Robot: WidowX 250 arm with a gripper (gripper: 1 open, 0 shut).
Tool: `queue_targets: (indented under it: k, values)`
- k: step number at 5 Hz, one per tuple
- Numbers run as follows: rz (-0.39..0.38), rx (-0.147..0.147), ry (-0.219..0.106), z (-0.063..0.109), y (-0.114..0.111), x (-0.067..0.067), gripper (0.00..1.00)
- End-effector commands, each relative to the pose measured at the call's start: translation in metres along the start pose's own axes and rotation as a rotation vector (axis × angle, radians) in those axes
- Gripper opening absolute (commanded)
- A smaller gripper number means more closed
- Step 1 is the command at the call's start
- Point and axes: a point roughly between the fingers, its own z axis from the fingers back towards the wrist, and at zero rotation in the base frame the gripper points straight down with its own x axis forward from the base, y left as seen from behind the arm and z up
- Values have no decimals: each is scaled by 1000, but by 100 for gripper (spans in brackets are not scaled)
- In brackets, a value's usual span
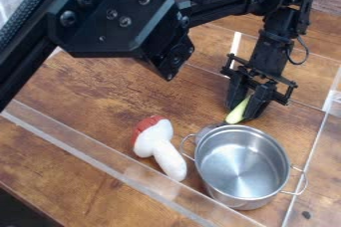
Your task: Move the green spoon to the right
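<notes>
The green spoon (241, 111) lies on the wooden table at the right, above the pot; its yellow-green handle pokes out low between the black fingers. My gripper (253, 100) reaches straight down over it and is shut on the spoon. The spoon's silver bowl is partly hidden by the pot.
A shiny steel pot (240, 164) with side handles stands just below the spoon. Left of the pot lies a white mushroom toy with a red cap (159, 145). A clear plastic wall (94, 156) runs along the front. A large black mount (114, 22) fills the upper left.
</notes>
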Motion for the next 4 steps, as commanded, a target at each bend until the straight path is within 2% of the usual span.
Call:
queue_targets:
  k: [1,4]
  values:
    - [-2,-10,-106,43,1,-15,0]
    - [3,-45,-100,42,4,-19,0]
